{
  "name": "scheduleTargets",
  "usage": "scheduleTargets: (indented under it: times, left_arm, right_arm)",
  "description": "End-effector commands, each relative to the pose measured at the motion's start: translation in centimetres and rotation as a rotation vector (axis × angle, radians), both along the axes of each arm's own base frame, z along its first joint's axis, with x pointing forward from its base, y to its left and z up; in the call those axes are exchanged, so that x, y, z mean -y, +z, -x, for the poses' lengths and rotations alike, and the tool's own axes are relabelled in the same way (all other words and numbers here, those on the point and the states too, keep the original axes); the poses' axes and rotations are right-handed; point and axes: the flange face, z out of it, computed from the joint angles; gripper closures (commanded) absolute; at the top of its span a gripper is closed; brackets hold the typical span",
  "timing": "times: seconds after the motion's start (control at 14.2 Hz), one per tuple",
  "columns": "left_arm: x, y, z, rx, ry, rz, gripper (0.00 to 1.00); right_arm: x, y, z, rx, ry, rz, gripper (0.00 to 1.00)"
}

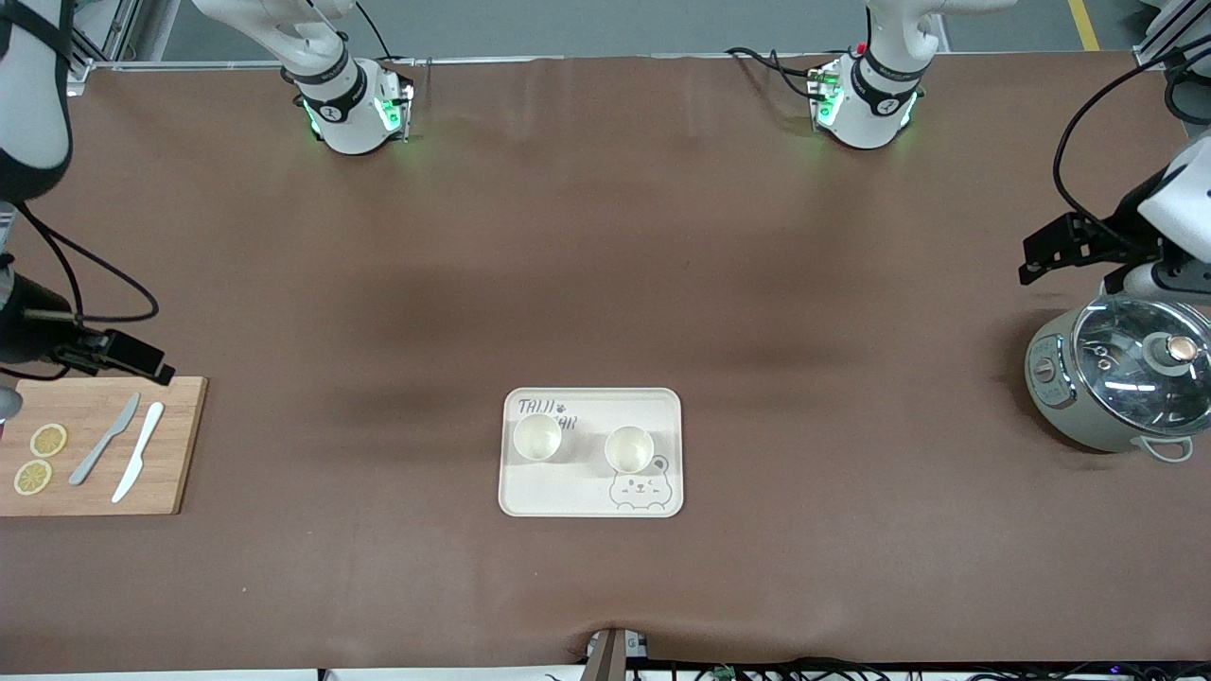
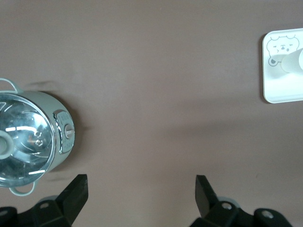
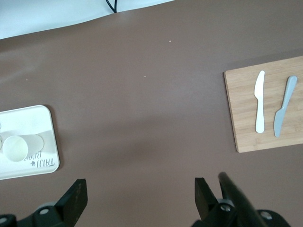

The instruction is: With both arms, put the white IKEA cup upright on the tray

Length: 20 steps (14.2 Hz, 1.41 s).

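Note:
Two white cups stand upright on the cream tray near the middle of the table, one by the "TAIJI" print and the other by the bear face. My left gripper hangs open and empty over bare table beside the glass-lidded pot. The tray's corner shows in the left wrist view. My right gripper also hangs open and empty, over the table between the tray and the wooden board. One cup shows on the tray in the right wrist view.
A grey-green pot with a glass lid stands at the left arm's end of the table. At the right arm's end lies a wooden cutting board with two knives and lemon slices. Brown cloth covers the table.

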Motion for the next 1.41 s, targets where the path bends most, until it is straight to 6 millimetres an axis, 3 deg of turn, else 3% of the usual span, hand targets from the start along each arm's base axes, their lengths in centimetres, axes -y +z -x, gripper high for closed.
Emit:
scheduleTargets:
  times: [0.0, 0.42, 0.71, 1.34]
  left_arm:
    - [0.2, 0.2, 1.1, 0.004, -0.078, 0.013, 0.00]
    - [2.1, 0.7, 1.1, 0.009, -0.027, 0.011, 0.00]
    - [5.0, 0.8, 1.1, 0.013, 0.004, 0.011, 0.00]
    - [4.7, 0.8, 1.4, -0.003, -0.005, 0.008, 0.00]
  right_arm:
    - [0.8, 1.9, 3.4, 0.020, 0.001, 0.001, 0.00]
    - [1.2, 4.9, 6.6, 0.050, 0.005, 0.000, 0.00]
    - [1.2, 6.5, 8.3, 0.033, 0.005, 0.002, 0.00]
    - [1.6, 7.4, 9.2, 0.025, -0.002, 0.052, 0.00]
